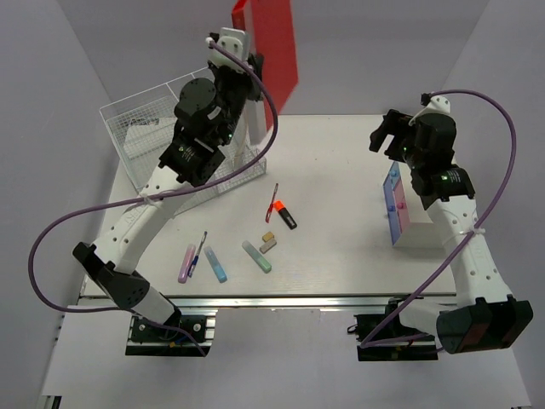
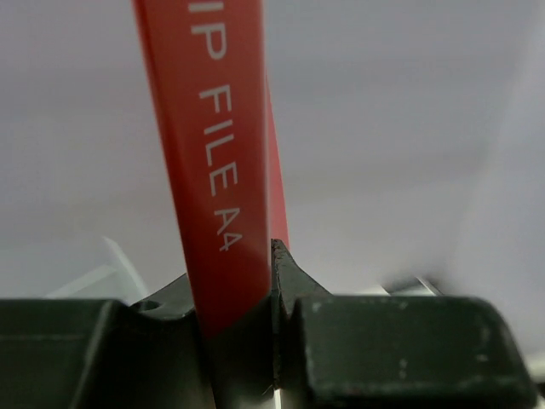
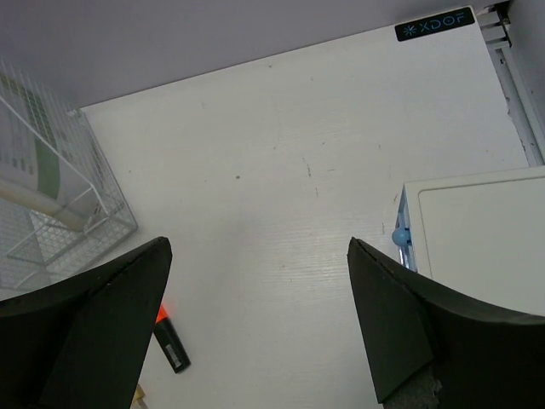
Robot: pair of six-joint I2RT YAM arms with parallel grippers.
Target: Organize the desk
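Observation:
The desk (image 1: 341,170) is a white tabletop with a silver rail (image 1: 281,300) along its front edge. My left gripper (image 1: 252,66) is shut on a red clip file (image 1: 277,43) and holds it upright, high above the desk's back left. In the left wrist view the file (image 2: 213,170) stands clamped in the gripper (image 2: 247,307). My right gripper (image 1: 383,136) is open and empty above the desk's right side. In the right wrist view the gripper (image 3: 257,247) frames bare desk (image 3: 281,153).
A wire-mesh organizer (image 1: 162,128) holding papers stands back left. A white drawer box (image 1: 409,213) with pink and blue fronts sits right. Loose on the desk: an orange-black highlighter (image 1: 285,215), red pen (image 1: 272,198), pink marker (image 1: 186,263), blue marker (image 1: 215,264), green marker (image 1: 256,256).

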